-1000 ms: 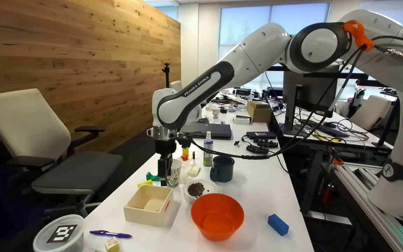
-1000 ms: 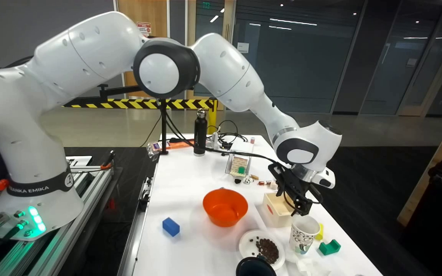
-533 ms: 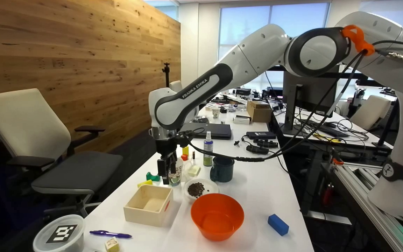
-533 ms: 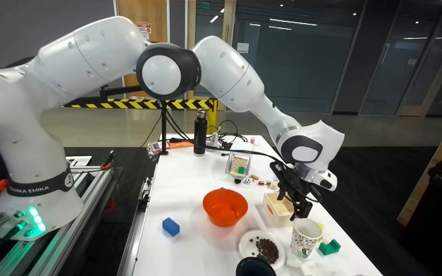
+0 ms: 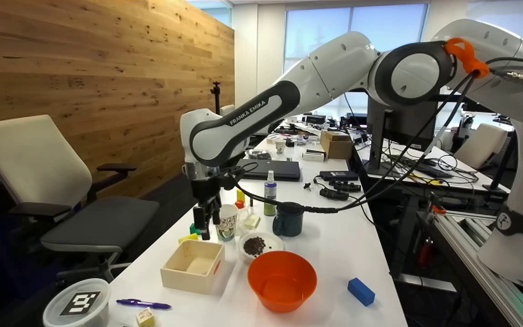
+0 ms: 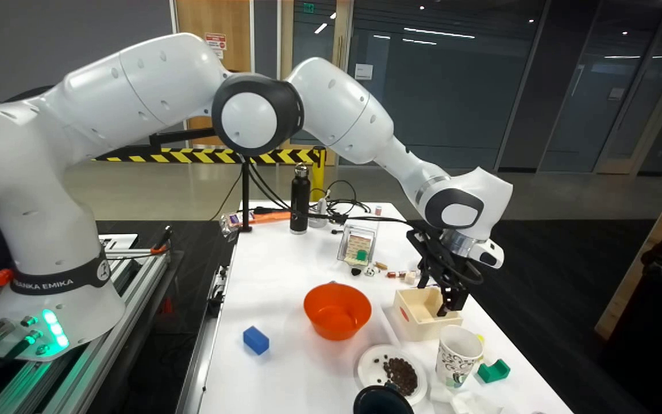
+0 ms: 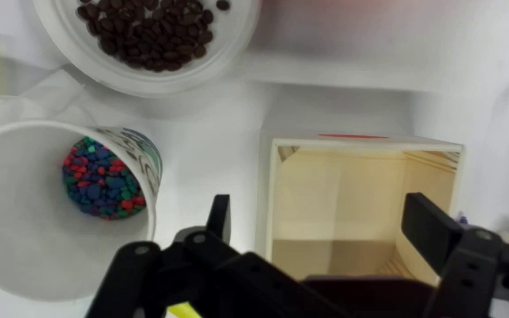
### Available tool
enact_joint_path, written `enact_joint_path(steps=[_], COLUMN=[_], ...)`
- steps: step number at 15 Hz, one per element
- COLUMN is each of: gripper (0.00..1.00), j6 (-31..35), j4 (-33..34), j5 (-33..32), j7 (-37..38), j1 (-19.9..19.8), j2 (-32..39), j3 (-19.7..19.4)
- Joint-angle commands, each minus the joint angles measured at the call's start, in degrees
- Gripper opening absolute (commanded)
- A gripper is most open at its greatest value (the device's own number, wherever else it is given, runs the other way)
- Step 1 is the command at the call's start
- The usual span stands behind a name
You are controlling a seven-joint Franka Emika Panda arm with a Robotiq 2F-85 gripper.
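Gripper (image 7: pixel 318 216): jaws spread wide, nothing held, it hangs above the white table (image 6: pixel 279 264) near a paper cup (image 6: pixel 455 361) and a wooden box (image 5: pixel 184 279); in the wrist view its jaws show either side of the box wall nearest the cup. Paper cup: stands upright just beside the box, coloured pebbles (image 7: pixel 104 183) at its bottom, with a white plate (image 6: pixel 368 376) of dark coffee beans (image 6: pixel 401 375) close by. Also on the table: an orange bowl (image 5: pixel 282 302) near box and plate, a dark mug (image 5: pixel 288 223) beside the plate, a green block (image 6: pixel 493 371) near the cup, a blue block (image 5: pixel 361 291) well apart.
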Motion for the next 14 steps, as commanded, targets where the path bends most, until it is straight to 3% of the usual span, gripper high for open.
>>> enact_joint_path(steps=[1, 10, 14], gripper=[1.0, 1.0, 1.0], j6=[-3.99, -12.23, -13.53], j4=[7.0, 22.23, 25.54], j5=[-2.06, -1.28, -2.19], j7=[0.94, 3.36, 4.13], j1=[1.14, 2.78, 1.75], j2=[2.78, 13.07, 15.55], j3=[0.72, -1.44, -1.06])
